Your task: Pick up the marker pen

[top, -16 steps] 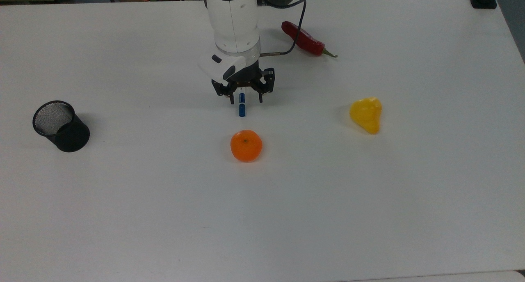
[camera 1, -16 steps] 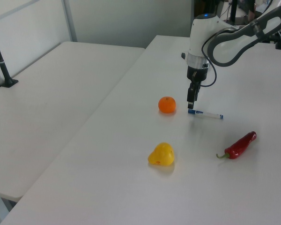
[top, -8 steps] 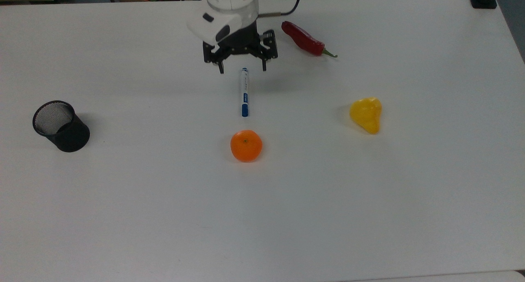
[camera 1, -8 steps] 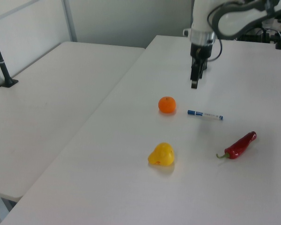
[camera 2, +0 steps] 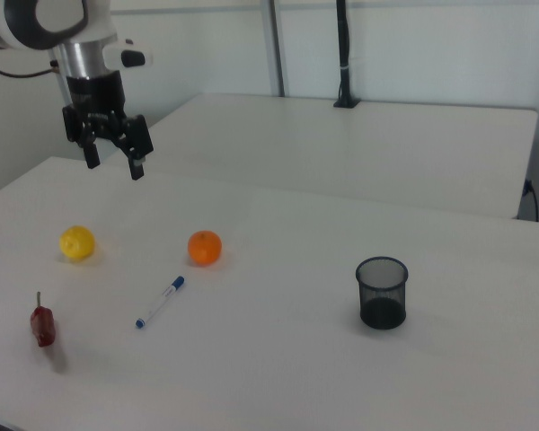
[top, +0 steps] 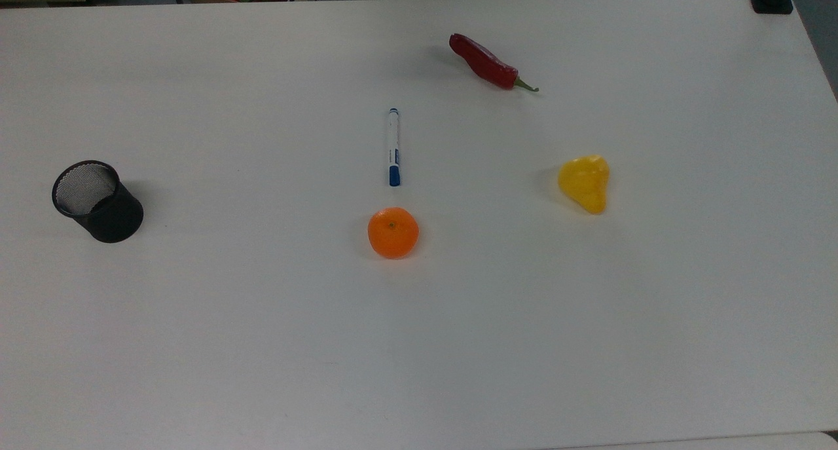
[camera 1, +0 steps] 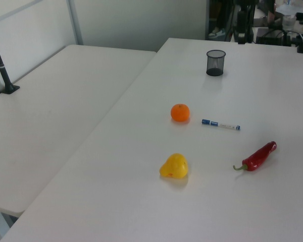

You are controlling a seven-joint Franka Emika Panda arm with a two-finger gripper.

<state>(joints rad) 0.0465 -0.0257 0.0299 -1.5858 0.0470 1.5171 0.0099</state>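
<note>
The marker pen (top: 393, 147) lies flat on the bench (top: 589, 319), beside the orange (top: 393, 232), well below the gripper (camera 2: 110, 154). The jaws, spread and empty, have risen from just over it, so it remains untaken.

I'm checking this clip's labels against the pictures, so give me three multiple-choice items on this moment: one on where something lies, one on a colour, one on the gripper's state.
1. In the top view, what lies nearest the marker pen's capped end?
A. the orange
B. the red chili
C. the mesh cup

2. What colour is the marker pen's cap?
A. red
B. blue
C. black

3. How is the gripper in the right view?
A. shut on the marker pen
B. open, raised above the table
C. resting on the orange

Answers: 1 A, the orange sits just below the cap. 2 B, the cap shows blue. 3 B, its fingers stand apart, holding nothing, clear of the table.
</note>
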